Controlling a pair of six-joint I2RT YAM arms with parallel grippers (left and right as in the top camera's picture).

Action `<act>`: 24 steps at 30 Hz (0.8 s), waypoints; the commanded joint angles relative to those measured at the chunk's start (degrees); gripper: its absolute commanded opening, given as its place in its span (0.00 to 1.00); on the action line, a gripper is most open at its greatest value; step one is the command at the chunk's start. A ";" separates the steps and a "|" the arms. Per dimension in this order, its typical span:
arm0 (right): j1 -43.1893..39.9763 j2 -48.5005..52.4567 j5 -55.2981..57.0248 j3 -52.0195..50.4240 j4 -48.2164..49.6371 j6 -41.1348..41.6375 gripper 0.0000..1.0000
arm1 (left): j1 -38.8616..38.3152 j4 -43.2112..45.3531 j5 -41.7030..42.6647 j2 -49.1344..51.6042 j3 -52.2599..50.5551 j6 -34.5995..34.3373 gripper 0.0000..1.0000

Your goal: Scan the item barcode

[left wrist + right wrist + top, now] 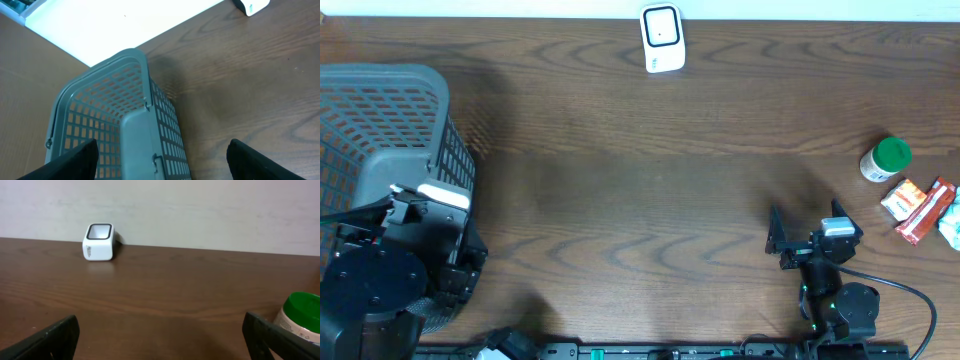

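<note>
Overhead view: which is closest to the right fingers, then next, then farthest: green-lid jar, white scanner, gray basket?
1. Green-lid jar, on the right, near the right fingers.
2. White scanner, middle of the far edge.
3. Gray basket, far left end.

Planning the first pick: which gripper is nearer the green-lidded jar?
Right. The right gripper is open, a little nearer the robot than the green-lidded jar; the left gripper is over the grey basket across the table.
</note>
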 commanded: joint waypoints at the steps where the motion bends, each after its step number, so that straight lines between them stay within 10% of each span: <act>1: 0.87 -0.31 0.74 -0.07 -0.26 0.98 0.99 | 0.02 0.00 -0.48 -0.31 0.07 0.15 0.82; 11: 0.87 -0.31 0.74 -0.07 -0.26 0.98 0.99 | 0.98 -0.57 0.04 -0.52 0.07 0.09 0.82; 24: 0.87 -0.31 0.74 -0.07 -0.26 0.98 0.99 | 24.59 3.17 40.89 -12.20 0.00 -1.20 0.82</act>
